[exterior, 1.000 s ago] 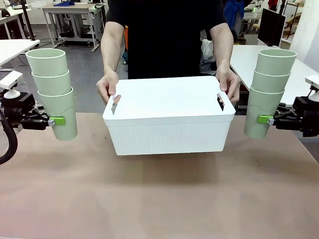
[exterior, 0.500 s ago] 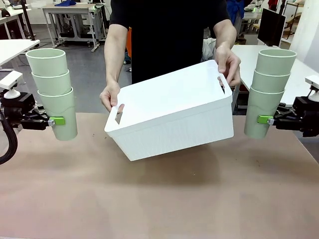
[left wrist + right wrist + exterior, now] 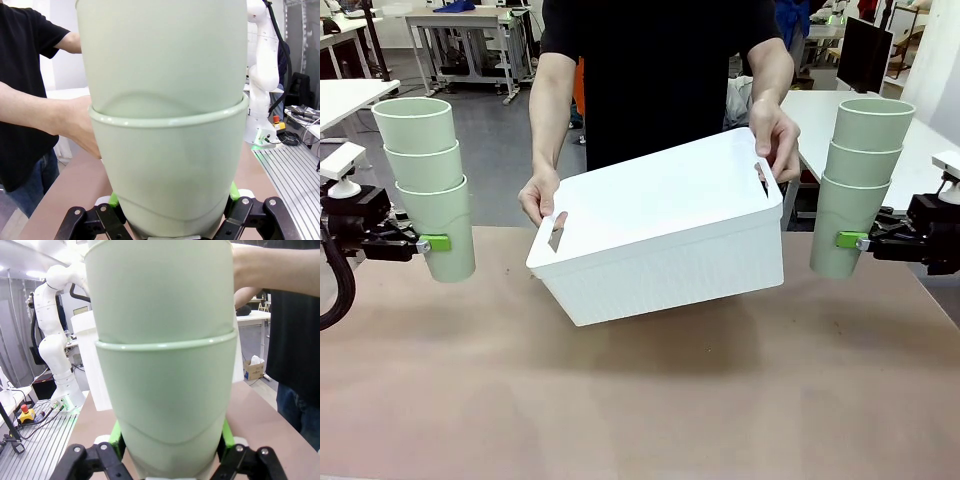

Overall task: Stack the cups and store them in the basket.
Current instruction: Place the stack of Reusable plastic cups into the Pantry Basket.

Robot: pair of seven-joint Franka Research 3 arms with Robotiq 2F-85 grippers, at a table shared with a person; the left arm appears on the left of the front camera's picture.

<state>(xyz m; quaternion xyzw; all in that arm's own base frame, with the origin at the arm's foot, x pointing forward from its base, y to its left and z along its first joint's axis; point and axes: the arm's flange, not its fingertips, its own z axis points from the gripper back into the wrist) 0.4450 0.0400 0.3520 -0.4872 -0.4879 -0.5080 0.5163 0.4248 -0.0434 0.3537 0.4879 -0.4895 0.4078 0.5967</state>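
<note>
My left hand point(image 3: 448, 244) is pinching the lowest cup of the left stack of cups point(image 3: 428, 180), three nested tumblers standing upright in the air at the left edge of the worktop point(image 3: 640, 400). In the left wrist view the same hand point(image 3: 172, 212) has its green pads point(image 3: 114, 200) pressed against either side of that bottom cup, near its base. My right hand point(image 3: 833, 240) mirrors it at the right edge, closed on the lowest cup of the right stack of cups point(image 3: 860, 170), also three high and upright. In the right wrist view that hand point(image 3: 170, 447) grips the tumbler low down between its green pads point(image 3: 116, 432). Between the two stacks, well apart from both, the person across from me holds the basket point(image 3: 660, 250) by its two short ends. One of the person's hands point(image 3: 538, 195) is at the lower end toward my left and the other point(image 3: 775, 135) at the raised end toward my right, so the basket sits tilted, sloping down to my left. It seems lifted clear of the worktop, with a shadow beneath it. All six cups are in my two stacks, none in the basket.
</note>
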